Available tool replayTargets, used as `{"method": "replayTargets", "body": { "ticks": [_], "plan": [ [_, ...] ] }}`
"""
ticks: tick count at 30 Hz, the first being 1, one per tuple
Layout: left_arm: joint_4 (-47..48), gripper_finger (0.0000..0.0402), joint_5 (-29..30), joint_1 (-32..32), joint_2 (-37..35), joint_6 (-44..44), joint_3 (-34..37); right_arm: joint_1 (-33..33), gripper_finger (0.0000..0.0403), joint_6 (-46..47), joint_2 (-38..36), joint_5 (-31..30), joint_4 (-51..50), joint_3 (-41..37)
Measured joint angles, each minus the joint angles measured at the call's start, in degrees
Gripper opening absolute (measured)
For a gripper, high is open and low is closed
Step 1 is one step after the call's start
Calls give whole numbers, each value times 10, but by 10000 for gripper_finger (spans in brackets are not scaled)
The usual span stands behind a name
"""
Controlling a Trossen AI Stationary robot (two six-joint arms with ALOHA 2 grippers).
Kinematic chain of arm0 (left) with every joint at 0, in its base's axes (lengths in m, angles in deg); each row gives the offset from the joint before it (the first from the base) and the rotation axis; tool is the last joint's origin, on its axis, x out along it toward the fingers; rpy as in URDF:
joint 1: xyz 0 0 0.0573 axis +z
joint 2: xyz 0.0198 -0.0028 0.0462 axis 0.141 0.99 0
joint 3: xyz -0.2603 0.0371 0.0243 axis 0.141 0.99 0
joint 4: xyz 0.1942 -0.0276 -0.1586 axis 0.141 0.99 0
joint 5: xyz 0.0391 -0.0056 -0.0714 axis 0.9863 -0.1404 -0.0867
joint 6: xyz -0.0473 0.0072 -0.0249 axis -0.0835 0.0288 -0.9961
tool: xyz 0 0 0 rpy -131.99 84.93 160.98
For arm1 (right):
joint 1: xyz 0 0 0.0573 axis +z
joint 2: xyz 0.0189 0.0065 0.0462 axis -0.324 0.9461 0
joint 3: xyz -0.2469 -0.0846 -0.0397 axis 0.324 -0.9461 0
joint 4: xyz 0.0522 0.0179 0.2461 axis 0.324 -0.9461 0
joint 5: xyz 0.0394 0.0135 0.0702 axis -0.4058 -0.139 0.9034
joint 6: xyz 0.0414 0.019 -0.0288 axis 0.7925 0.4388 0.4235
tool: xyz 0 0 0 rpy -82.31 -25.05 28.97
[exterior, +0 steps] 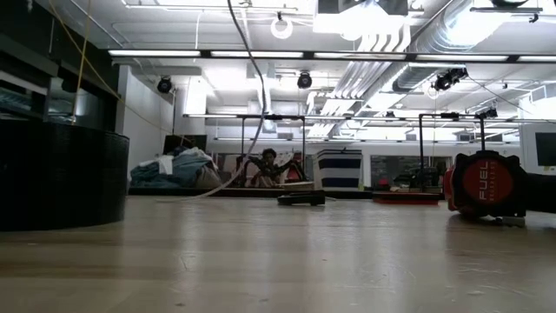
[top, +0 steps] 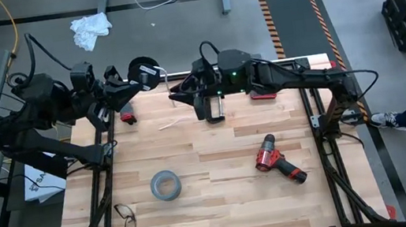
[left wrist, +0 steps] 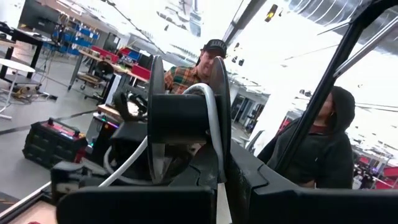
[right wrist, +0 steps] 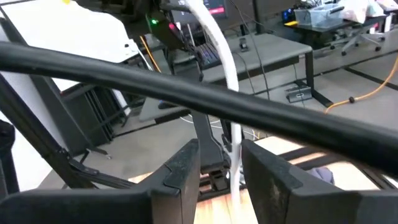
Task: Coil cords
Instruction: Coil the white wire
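Observation:
My left gripper (top: 131, 82) is shut on the small black spool (top: 142, 69) above the table's far left edge. In the left wrist view the spool (left wrist: 180, 115) has white cord wound on its core. The thin white cord (top: 162, 75) runs from the spool toward my right gripper (top: 179, 93), which is just right of the spool. In the right wrist view the cord (right wrist: 231, 134) passes between the right gripper's parted fingers (right wrist: 221, 152). A loose white stretch of cord (top: 170, 124) lies on the table. In the low view the cord (exterior: 257, 113) hangs down. My left gripper holds the spool between its two fingers, one finger (left wrist: 249, 177) beside the outer face of a flange (left wrist: 221, 106). The spool's lower part is hidden behind the fingers. The spool is lifted clear of the table, its axis lying across the fingers. My right gripper has the cord running close along one finger (right wrist: 264, 171); I cannot tell whether it touches.
A grey tape roll (top: 165, 185), a red drill (top: 277, 160) and glasses (top: 126, 220) lie on the near half of the table. A black clamp (top: 214, 108) and red tools (top: 262, 95) lie near the far edge. Two people (left wrist: 314, 146) stand beyond the table.

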Motion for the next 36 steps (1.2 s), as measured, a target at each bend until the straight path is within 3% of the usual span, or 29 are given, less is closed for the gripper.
{"method": "replayTargets", "body": {
  "ticks": [12,21,32,36],
  "plan": [
    [-5,1,0,0,0,0,0,0,111,-9,8,-7,5,0],
    [-8,1,0,0,0,0,0,0,69,-11,5,-7,29,0],
    [-20,1,10,0,0,0,0,0,63,-16,5,-10,35,0],
    [-23,1,10,0,0,-1,0,0,17,-35,5,-10,35,0]
  ]
}}
